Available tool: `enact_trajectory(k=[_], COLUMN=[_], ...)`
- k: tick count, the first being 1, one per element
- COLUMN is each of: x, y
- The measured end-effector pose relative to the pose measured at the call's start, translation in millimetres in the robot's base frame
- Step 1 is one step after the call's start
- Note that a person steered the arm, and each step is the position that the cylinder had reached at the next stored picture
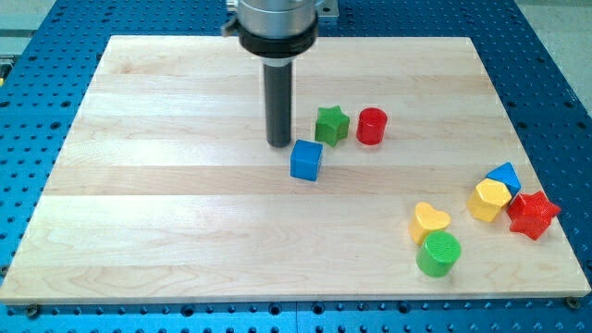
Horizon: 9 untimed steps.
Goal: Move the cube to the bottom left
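**Blue cube: not yet pushed, tip parked at its upper-left**

Blue cube (306, 160) is taken as the landmark. It is seen as a small solid block, saturated blue, lighter top face, darker front faces, turned slightly so one edge faces the view's bottom. It is sat on the wooden board (166, 231) a little right of centre, well apart from the bottom-left corner, so the task is judged barely begun.

My tip (279, 143) is found just beside the cube, toward the view's top-left; whether contact is made cannot be told. No pincer is fitted: only a plain dark rod, nothing is held.

That side is judged wrong for the push. A shove toward the bottom left calls for the tip to be placed at the cube's upper-right.

That upper-right spot is crowded: green star (331, 124) is set just above-right of the cube, red cylinder (372, 126) further right of it. Room for the tip is judged tight; the star could be knocked.

The remaining blocks are clustered well to the cube's lower-right, out of the push path.
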<state>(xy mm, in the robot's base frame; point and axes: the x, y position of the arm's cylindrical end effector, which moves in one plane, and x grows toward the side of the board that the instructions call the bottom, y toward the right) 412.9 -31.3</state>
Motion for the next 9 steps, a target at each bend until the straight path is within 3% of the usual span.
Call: enact_trajectory(k=[1, 3, 4, 5, 8, 9], x=[13.3, 29.1, 48.7, 72.3, 64.8, 67.6], y=[-6.1, 77.8, 82.6, 54.7, -93.7, -118.4])
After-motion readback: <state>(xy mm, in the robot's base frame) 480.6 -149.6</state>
